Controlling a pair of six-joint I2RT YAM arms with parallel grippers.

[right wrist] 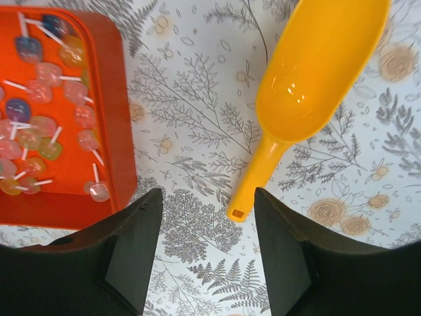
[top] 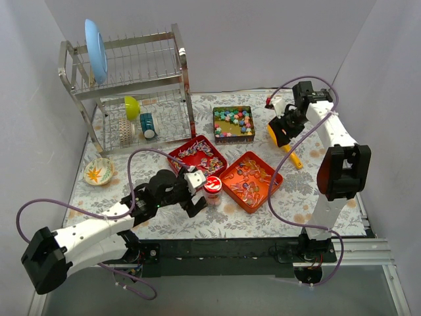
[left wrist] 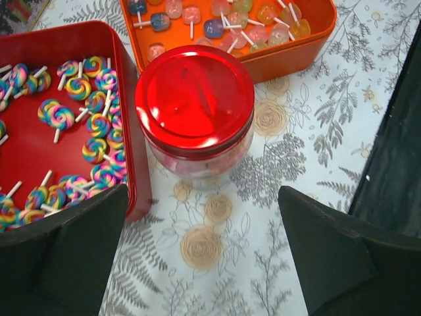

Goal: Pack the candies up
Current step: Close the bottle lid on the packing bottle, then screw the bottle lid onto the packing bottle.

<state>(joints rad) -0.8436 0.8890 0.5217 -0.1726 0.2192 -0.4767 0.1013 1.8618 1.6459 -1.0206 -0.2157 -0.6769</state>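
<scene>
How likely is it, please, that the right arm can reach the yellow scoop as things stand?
Probably yes: the right pincer is open over the yellow scoop, whose handle points between its fingertips, and nothing lies between them; the orange tray sits clear to one side.

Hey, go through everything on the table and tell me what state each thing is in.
jar: upright, red lid on
left tool: open, just short of the jar, not touching
scoop: lying flat, empty
right tool: open over the scoop handle, empty
red tray: holds striped candies
orange tray: holds translucent lollipops
square tin: partly filled with pastel candies
blue plate: upright in rack
</scene>
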